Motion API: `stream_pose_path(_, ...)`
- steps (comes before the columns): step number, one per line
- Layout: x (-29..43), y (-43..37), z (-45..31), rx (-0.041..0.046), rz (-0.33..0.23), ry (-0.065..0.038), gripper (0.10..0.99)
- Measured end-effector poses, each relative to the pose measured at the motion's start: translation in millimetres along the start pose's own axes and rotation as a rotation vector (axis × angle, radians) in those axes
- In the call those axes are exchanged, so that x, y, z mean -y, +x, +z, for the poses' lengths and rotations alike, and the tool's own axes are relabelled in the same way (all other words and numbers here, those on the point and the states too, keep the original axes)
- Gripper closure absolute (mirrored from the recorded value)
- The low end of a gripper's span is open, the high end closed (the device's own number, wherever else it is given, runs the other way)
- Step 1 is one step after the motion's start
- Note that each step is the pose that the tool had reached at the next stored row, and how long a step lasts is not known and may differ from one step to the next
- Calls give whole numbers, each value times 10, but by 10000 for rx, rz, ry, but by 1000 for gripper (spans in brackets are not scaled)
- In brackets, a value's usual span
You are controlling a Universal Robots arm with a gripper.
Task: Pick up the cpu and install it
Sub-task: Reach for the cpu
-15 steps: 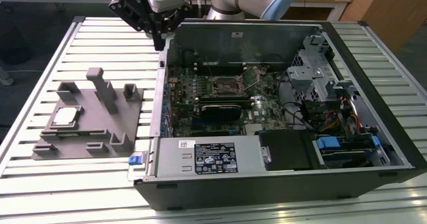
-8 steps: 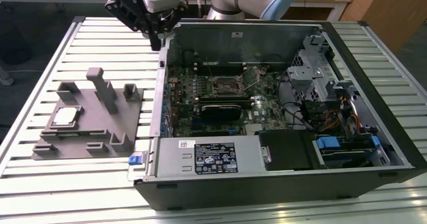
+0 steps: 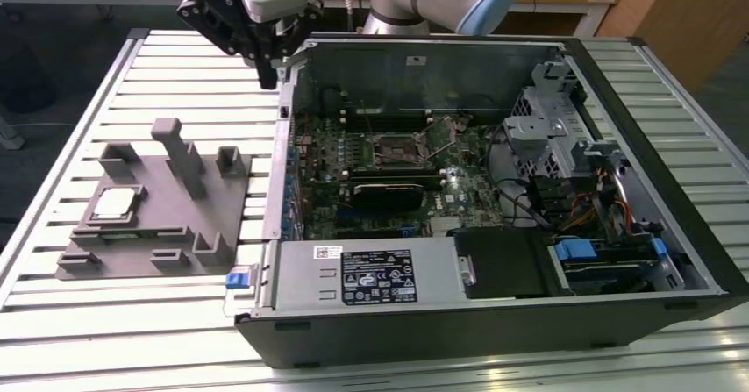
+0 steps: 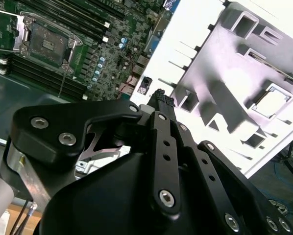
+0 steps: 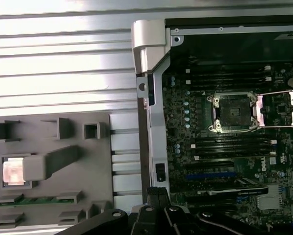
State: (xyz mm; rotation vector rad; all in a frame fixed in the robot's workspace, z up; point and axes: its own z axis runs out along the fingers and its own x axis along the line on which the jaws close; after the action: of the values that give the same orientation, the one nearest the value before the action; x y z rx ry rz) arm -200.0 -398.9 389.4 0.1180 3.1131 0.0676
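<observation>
A grey fixture lies beside an open computer case on a slatted table.

A computer case and a block with upright tabs are being carried side by side by the tabletop. The block is lying just beside the case, at the exterior view's left. The chip is being cradled in a recess on the block, on the side away from the case. A circuit board is being housed inside the case, with a socket near its middle. The tool is being held over the case's far corner nearest the block, well apart from the chip.
</observation>
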Motion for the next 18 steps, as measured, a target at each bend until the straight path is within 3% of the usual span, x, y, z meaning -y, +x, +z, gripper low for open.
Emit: stream_pose_path(18, 10, 130, 3, 0, 0, 0, 980)
